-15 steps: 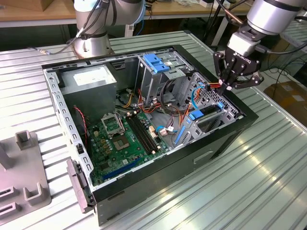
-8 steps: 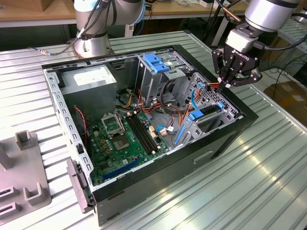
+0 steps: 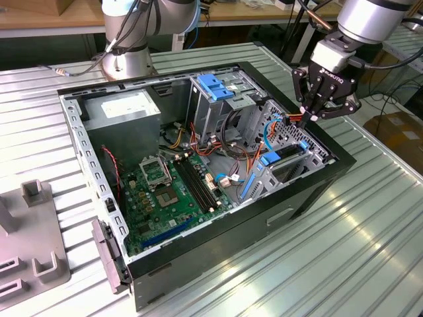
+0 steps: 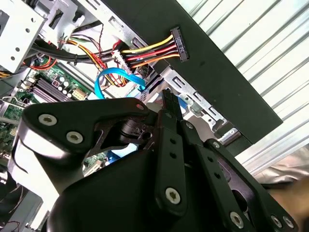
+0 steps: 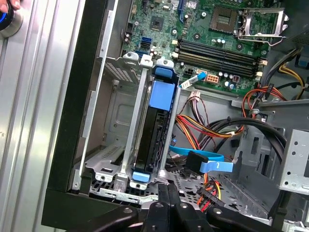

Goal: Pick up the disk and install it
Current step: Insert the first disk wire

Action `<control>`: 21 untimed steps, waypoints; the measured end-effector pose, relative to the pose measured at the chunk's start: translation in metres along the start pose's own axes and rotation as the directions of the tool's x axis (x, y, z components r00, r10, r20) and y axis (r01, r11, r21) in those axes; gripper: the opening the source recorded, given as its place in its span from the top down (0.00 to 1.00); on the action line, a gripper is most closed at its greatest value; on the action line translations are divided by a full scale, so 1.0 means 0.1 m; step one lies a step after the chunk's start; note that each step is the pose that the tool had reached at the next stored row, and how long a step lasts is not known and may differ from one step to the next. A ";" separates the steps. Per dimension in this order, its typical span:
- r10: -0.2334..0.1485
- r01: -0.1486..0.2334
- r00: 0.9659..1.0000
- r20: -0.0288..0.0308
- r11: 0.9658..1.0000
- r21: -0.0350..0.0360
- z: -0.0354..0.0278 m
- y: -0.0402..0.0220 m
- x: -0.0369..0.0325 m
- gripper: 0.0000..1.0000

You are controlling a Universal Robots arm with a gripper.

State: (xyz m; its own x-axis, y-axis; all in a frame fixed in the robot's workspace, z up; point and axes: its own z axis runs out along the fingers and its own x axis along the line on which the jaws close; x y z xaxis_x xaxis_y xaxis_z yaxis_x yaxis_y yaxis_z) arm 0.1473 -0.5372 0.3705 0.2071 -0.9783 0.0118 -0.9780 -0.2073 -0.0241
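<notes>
The disk (image 5: pixel 155 130), a dark slab in a bright blue carrier frame, stands on edge in the metal drive bay at the corner of the open computer case (image 3: pixel 310 198). In the exterior view the disk (image 3: pixel 289 153) sits in that bay near the case's right wall. My gripper (image 3: pixel 306 117) hangs just above the bay, apart from the disk. Its fingers are shut together with nothing between them. In both wrist views the gripper (image 5: pixel 169 187) (image 4: pixel 168 94) points down at the bay's end, close to the disk's blue tab (image 5: pixel 140 176).
A bundle of red, yellow and black power wires with a black plug (image 4: pixel 178 46) and a thin blue cable (image 4: pixel 116 75) lie beside the bay. A tall metal cage with a light blue clip (image 3: pixel 215 86) and the motherboard (image 3: pixel 172 185) fill the case. A grey fixture (image 3: pixel 33 231) stands at the exterior view's left.
</notes>
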 end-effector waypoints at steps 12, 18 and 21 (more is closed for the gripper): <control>-0.101 0.101 0.995 0.004 0.995 0.002 0.002 -0.037 0.010 0.90; -0.103 0.103 0.995 -0.005 0.995 -0.001 -0.009 -0.148 -0.059 0.90; -0.104 0.104 0.994 -0.037 0.995 -0.012 -0.009 -0.203 -0.168 0.90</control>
State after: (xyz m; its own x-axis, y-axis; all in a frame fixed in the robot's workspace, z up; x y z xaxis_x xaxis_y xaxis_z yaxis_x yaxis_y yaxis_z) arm 0.1637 -0.5165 0.3717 0.3065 -0.9505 0.0511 -0.9515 -0.3075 -0.0112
